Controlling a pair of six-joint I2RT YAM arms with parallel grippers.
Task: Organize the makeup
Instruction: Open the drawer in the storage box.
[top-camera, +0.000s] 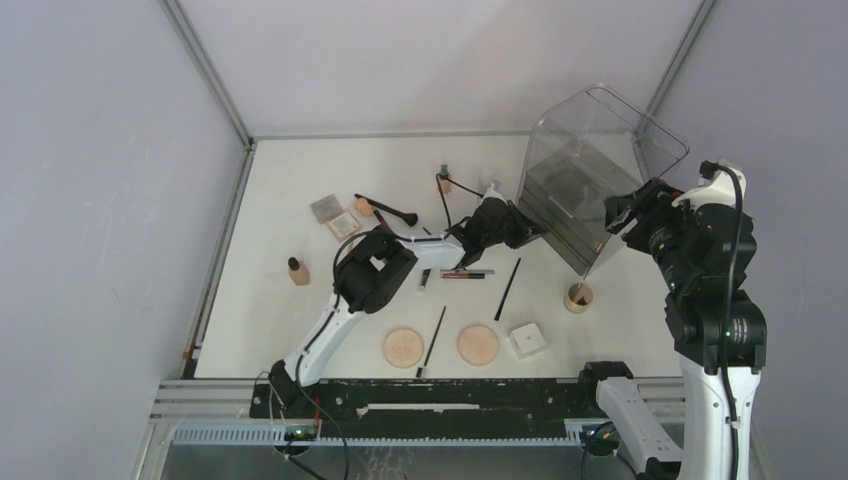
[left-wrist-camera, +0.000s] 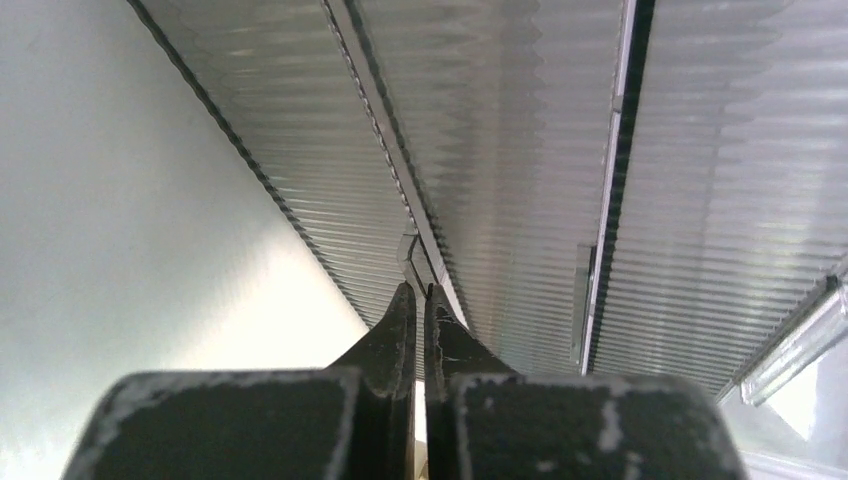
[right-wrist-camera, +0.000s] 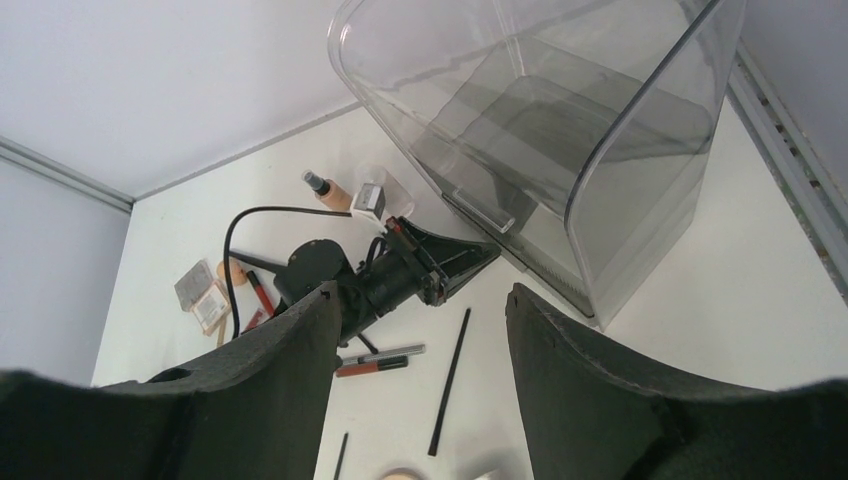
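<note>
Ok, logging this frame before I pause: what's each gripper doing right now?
Left gripper: shut, tips against the big clear plastic bin, no makeup seen in it.
Right gripper: open, empty.

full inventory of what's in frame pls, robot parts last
bin: 1, clear, tilted, right rear of table
puffs: 2, tan, round, near edge
white box: 1, right of puffs
bottles: at least 2, tan with dark caps, one left, one rear
compacts: 2, square, left rear
pencils and brushes: several, black, scattered centre
lip sticks: about 2, red and silver, centre
left gripper: shut, tips at bin's lower edge
right gripper: open, near the bin
</note>
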